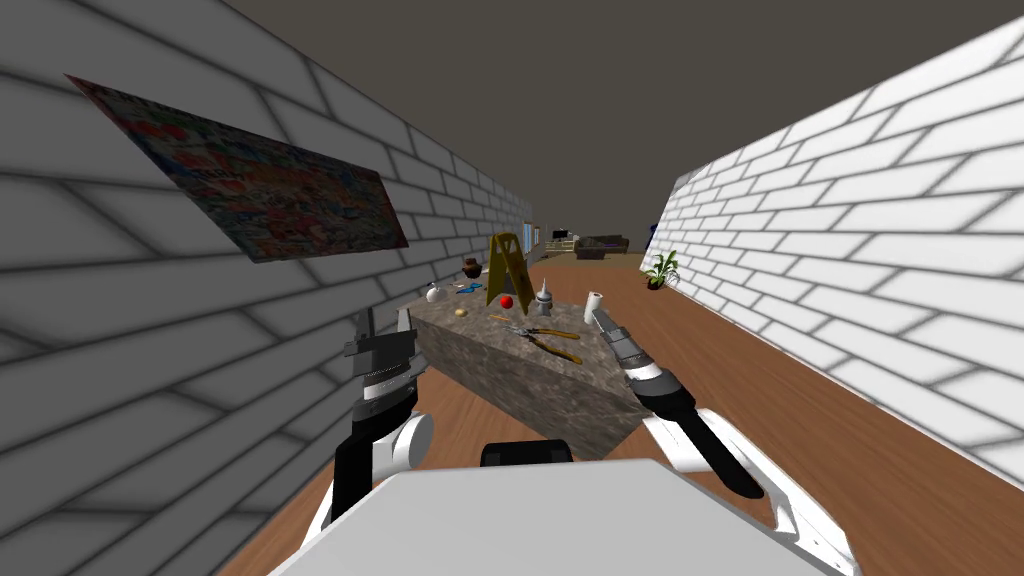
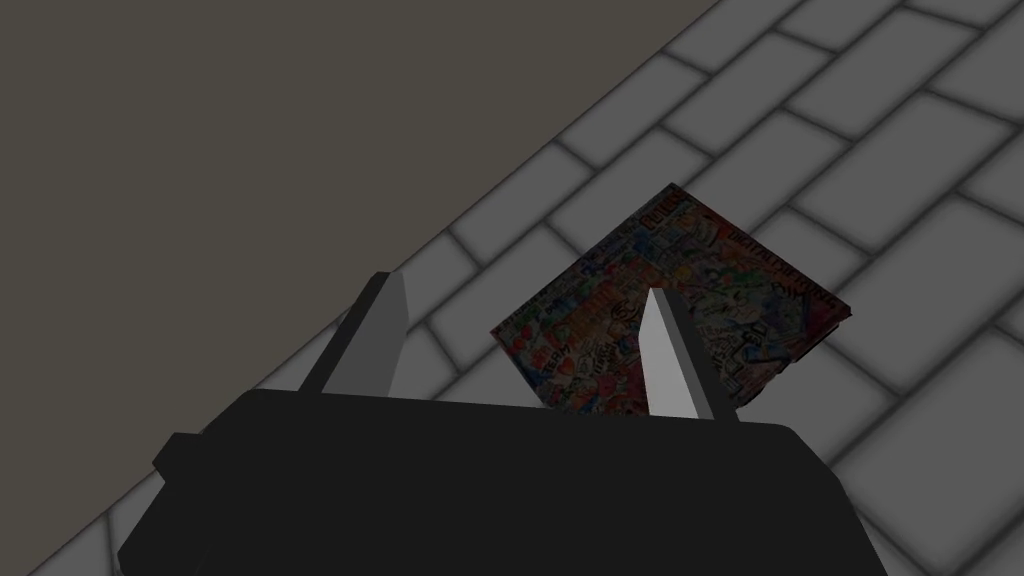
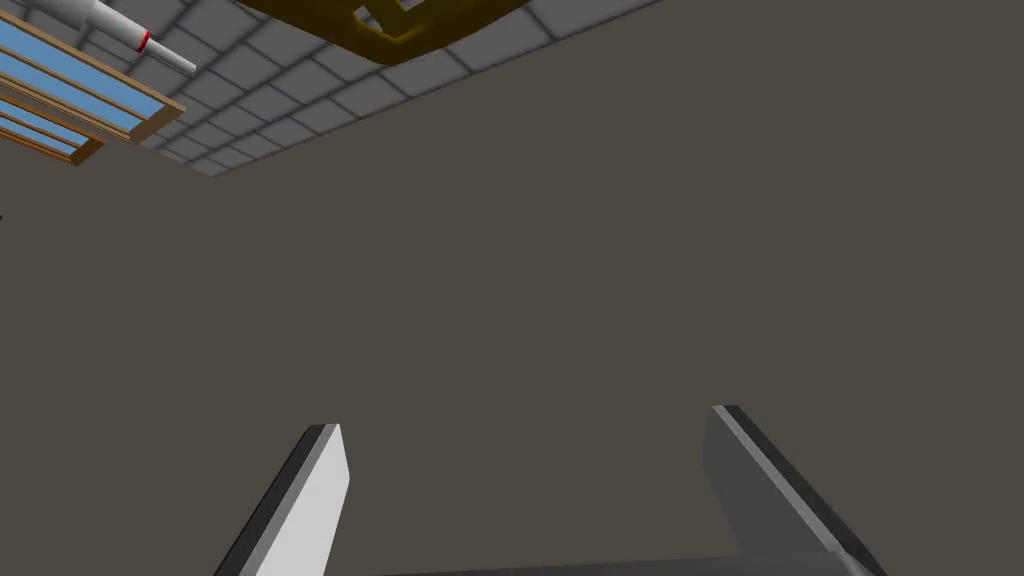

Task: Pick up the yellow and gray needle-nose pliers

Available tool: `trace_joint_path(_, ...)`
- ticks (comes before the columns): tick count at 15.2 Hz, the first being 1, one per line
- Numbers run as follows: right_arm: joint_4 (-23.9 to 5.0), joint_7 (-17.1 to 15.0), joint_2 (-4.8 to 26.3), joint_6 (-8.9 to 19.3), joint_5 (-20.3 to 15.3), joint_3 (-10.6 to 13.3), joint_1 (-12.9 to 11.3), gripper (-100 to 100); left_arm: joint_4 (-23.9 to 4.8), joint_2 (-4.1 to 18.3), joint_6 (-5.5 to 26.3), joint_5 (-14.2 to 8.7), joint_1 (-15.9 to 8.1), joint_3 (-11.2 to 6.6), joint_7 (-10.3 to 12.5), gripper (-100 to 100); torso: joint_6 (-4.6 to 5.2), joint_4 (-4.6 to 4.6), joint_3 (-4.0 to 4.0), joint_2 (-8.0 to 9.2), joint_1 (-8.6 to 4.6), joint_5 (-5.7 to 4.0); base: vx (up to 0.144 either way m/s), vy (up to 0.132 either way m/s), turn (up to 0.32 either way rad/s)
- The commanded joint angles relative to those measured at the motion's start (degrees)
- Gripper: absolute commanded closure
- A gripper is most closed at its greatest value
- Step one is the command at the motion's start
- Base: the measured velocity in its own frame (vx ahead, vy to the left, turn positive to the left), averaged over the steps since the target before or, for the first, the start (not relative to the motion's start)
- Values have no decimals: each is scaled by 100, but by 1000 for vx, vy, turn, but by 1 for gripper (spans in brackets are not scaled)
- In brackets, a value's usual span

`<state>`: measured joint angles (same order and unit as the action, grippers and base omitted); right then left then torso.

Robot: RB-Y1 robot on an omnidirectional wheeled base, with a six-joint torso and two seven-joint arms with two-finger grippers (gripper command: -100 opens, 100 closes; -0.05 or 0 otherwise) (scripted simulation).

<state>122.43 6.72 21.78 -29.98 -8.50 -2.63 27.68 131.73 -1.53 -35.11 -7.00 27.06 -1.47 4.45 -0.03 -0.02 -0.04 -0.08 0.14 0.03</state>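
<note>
On mottled stone tabletop [image 1: 520, 385], toward right arm's side: yellow-handled pliers [image 1: 545, 338], lying flat. Judged rigid, slim, fairly heavy; best pinched across both handles near pivot. Left end effector [image 1: 384, 326] and right end effector [image 1: 597, 318] both spread, empty.

On the stone-patterned table [image 1: 530, 385], the yellow-handled pliers [image 1: 548, 340] appear so small that the set of their jaws cannot be told. Farther back, a blue item [image 1: 466, 289] and a pale yellow ball [image 1: 460, 312] are too tiny to identify. Distant furniture [image 1: 600, 245] at the corridor's end is indistinct. In the right wrist view, a yellow frame [image 3: 320, 18] and a window [image 3: 70, 95] are cut off by the picture's edges.
</note>
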Motion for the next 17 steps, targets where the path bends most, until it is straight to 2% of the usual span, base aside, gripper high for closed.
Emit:
trace_joint_path(1, -109, -15, 286, 15, -133, -13, 15, -100, 0, 0, 0, 0, 0, 0, 0, 0, 0, 0, 0, 0, 0, 0, 23, 47, 102)
trace_joint_path(2, -109, -15, 346, 15, -133, -13, 15, -100, 0, 0, 0, 0, 0, 0, 0, 0, 1, 0, -1, -1, 1, 1, 11, 29, 23)
trace_joint_path(3, -258, -27, 538, 20, -313, -23, 47, -100, 0, 0, 0, 0, 0, 0, 0, 0, 2, 0, 0, 1, -2, 1, 10, 44, 121)
trace_joint_path(4, -258, -27, 660, 20, -313, -23, 47, -100, 0, 0, 0, 0, 0, 0, 0, 0, 0, 0, 1, 2, 1, 0, 11, 44, 107)
trace_joint_path(5, -258, -27, 673, 20, -313, -23, 47, -100, 0, 0, 0, 0, 0, 0, 0, 0, 1, 0, 1, 2, 2, 1, 10, 26, 34)
trace_joint_path(6, -414, -39, 868, 25, -502, -31, 83, -100, 0, 0, 0, 0, 0, 0, 0, 0, 2, 1, 1, 3, -2, 1, 7, 35, 97)
trace_joint_path(7, -414, -39, 1003, 25, -502, -31, 83, -100, 0, 0, 0, 0, 0, 0, 0, 0, 1, 1, 2, 3, -2, 0, 12, 42, 123)
trace_joint_path(8, -414, -39, 1005, 25, -502, -31, 83, -100, 0, 0, 0, 0, 0, 0, 0, 0, 1, 1, 1, 3, 0, 1, 11, 27, 38)
trace_joint_path(9, -576, -52, 1220, 30, -698, -38, 121, -100, 0, 0, 0, 0, 0, 0, 0, 0, 3, 1, 2, 3, -2, 0, 9, 32, 90)
trace_joint_path(11, -576, -52, 1343, 30, -698, -38, 121, -100, 0, 0, 0, 0, 0, 0, 0, 0, 0, 1, 1, 3, -1, 0, 12, 35, 83)
trace_joint_path(12, -742, -65, 1550, 34, -902, -44, 162, -100, 0, 0, 0, 0, 0, 0, 0, 0, 3, 1, 1, 3, -2, 1, 15, 41, 83)
trace_joint_path(14, -742, -65, 1684, 34, -902, -44, 162, -100, 0, 0, 0, 0, 0, 0, 0, 0, 1, 0, 1, 2, 2, 1, 16, 41, 85)
trace_joint_path(15, -912, -79, 1882, 38, -1111, -47, 205, -100, 0, 0, 0, 0, 0, 0, 0, 0, 2, 1, 1, 2, 1, 1, 14, 42, 120)
trace_joint_path(17, -912, -79, 2026, 38, -1111, -47, 205, -100, 0, 0, 0, 0, 0, 0, 0, 0, 0, 0, 0, 0, 4, 2, 18, 41, 79)
